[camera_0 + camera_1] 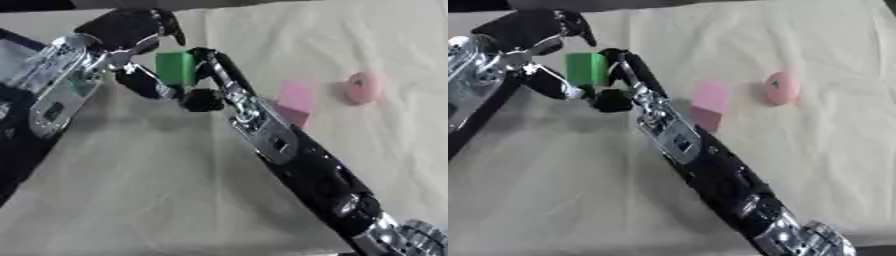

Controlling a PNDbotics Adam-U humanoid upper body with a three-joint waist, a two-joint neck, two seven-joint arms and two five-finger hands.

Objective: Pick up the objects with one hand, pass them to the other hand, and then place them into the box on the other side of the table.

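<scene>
Two hands meet on a green block above the cloth: right hand pinches its flat sides, left hand is still open around it. Looks light, rigid.

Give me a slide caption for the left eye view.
Both hands meet on a green block above the cloth-covered table; pink block waits.

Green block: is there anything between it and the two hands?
Nothing visible. The green block sits directly between the left hand and the right hand, with fingers of both around it. The pink block lies apart, to the right.
</scene>
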